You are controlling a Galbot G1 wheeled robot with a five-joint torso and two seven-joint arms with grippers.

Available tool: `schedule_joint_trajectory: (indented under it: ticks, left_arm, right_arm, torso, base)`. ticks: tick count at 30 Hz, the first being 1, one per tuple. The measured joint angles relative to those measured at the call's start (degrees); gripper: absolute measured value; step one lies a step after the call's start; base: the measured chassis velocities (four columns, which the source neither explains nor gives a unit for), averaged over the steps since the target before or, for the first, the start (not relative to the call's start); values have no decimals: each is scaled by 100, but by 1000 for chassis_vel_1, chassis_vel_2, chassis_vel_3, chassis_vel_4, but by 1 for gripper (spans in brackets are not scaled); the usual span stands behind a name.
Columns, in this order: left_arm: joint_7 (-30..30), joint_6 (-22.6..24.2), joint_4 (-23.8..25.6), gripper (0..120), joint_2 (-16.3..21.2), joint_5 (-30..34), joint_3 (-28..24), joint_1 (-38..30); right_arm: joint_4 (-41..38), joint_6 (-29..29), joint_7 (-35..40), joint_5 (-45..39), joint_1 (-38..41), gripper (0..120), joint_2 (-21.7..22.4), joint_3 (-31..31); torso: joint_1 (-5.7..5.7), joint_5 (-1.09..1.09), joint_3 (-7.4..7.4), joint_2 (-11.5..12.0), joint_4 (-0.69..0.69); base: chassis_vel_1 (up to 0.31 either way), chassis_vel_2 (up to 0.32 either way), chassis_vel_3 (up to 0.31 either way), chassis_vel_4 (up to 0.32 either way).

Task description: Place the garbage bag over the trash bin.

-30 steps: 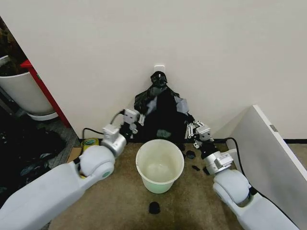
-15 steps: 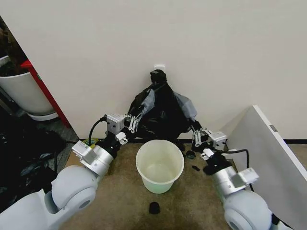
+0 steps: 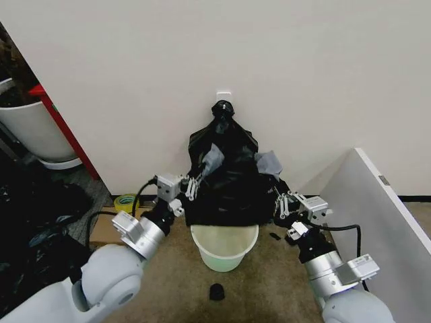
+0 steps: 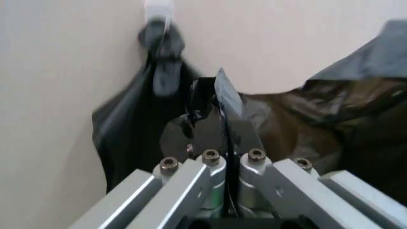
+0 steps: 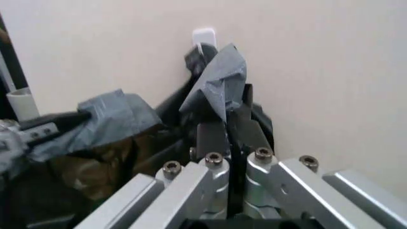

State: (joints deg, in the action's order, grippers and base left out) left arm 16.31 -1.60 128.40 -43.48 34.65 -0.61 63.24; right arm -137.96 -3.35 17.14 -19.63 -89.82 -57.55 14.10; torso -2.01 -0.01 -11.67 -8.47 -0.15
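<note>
Both grippers, left [image 3: 193,188] and right [image 3: 280,202], pinch the garbage bag [image 3: 225,182] over the trash bin [image 3: 224,247].

The garbage bag [image 3: 225,192] is showing as thin black plastic, crinkled and glossy, catching pale glints. The trash bin [image 3: 224,250] is looking like smooth cream plastic, greenish lower down. Both gripper finger sets [image 4: 210,179] are gleaming as bare brushed metal. The floor [image 3: 175,289] is appearing matt, possibly carpet.
</note>
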Motion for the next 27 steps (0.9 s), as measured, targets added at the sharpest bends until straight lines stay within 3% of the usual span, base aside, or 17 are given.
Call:
schedule_joint_trajectory:
  ticks: [6, 19, 22, 27]
  left_arm:
    - [-50, -367, -888, 0, -488, -558, -321, -202]
    - [-57, -494, -828, 0, -332, -700, 10, 2]
    - [-70, -546, -934, 0, -436, -774, -4, 160]
    - [-93, -698, -1433, 0, -992, -978, -199, 544]
  right_arm:
    - [1124, -442, -30, 42, 328, 0, -425, -197]
    - [1237, -295, 25, -264, 504, 0, -870, -627]
    - [1429, -417, 13, -137, 437, 0, -885, -606]
    - [1752, -566, 357, 211, 108, 0, -830, -450]
  torso:
    - [-1, 1, -1, 1, 1]
    - [-1, 0, 0, 0, 1]
    - [0, 1, 0, 0, 1]
    - [0, 0, 0, 0, 1]
  base:
    - [0, 0, 0, 0]
    - [0, 0, 0, 0]
    - [0, 0, 0, 0]
    - [0, 0, 0, 0]
